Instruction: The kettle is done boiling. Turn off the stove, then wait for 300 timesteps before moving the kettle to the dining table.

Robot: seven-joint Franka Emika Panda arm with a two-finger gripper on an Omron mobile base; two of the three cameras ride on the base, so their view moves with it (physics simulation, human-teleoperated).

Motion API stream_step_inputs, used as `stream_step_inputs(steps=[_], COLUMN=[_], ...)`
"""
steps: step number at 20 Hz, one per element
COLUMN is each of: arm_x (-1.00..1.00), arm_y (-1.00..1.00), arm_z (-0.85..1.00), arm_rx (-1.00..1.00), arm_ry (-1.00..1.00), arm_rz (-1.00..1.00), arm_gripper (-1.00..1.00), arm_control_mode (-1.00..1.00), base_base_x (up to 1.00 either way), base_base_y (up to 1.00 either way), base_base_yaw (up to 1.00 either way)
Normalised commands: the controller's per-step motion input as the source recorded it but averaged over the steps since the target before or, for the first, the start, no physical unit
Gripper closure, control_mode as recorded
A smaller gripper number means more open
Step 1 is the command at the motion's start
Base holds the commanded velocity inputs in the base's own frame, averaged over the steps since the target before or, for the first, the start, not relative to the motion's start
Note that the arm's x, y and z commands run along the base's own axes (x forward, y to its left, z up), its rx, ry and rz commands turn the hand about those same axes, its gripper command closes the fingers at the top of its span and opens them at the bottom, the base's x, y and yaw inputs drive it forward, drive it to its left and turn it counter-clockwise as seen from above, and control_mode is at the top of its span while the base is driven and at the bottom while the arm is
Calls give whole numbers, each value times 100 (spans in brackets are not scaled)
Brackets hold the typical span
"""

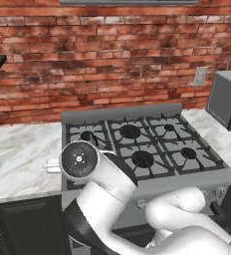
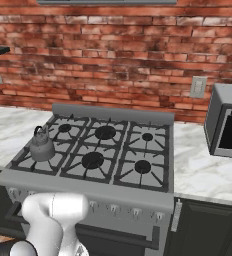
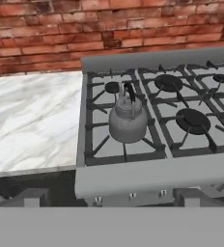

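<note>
Nearest the cameras is the robot's own white arm (image 1: 112, 189), bulky and smooth-shelled, folded low in front of the range; the gripper (image 3: 112, 198) shows as two blurred dark finger tips at the foot of the hand view, standing well apart with nothing between them, so it looks open and empty, though the blur leaves the exact gap hard to judge. Just beyond it runs the stove (image 2: 153, 197) front — a flat grey steel lip with a row of small knobs (image 2: 113, 207) beneath, tiny and close-set. That is the likely trouble: the knobs are small, alike and partly hidden by the arm, so the fingers could close on the wrong one, or slip off a smooth round face without turning it, leaving the burner lit. Further in, on the front left burner, sits the kettle (image 3: 128, 121), squat and rounded in dull grey metal, its thin dark handle upright on top. It rests on black grates with raised ribs; a careless lift could catch the base on a rib and tip it, and the slim handle offers little to hold. To the left lies a white grey-veined marble counter (image 3: 32, 120), smooth and flat. Behind all stands a rough red brick wall (image 2: 113, 55), and at the right a boxy grey microwave (image 2: 228, 122).
</note>
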Motion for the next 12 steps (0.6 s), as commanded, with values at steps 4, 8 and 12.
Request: stream_step_inputs(steps=[4,8,12], arm_x=[0,0,0], arm_y=[-29,-33,-41], arm_z=[32,24,12], arm_rx=[0,0,0], arm_ry=[23,23,20], arm_rz=[0,0,0], arm_gripper=[-100,-100,-100], arm_control_mode=[-100,-100,-100], base_base_x=[0,0,0], base_base_y=[0,0,0], base_base_yaw=[0,0,0])
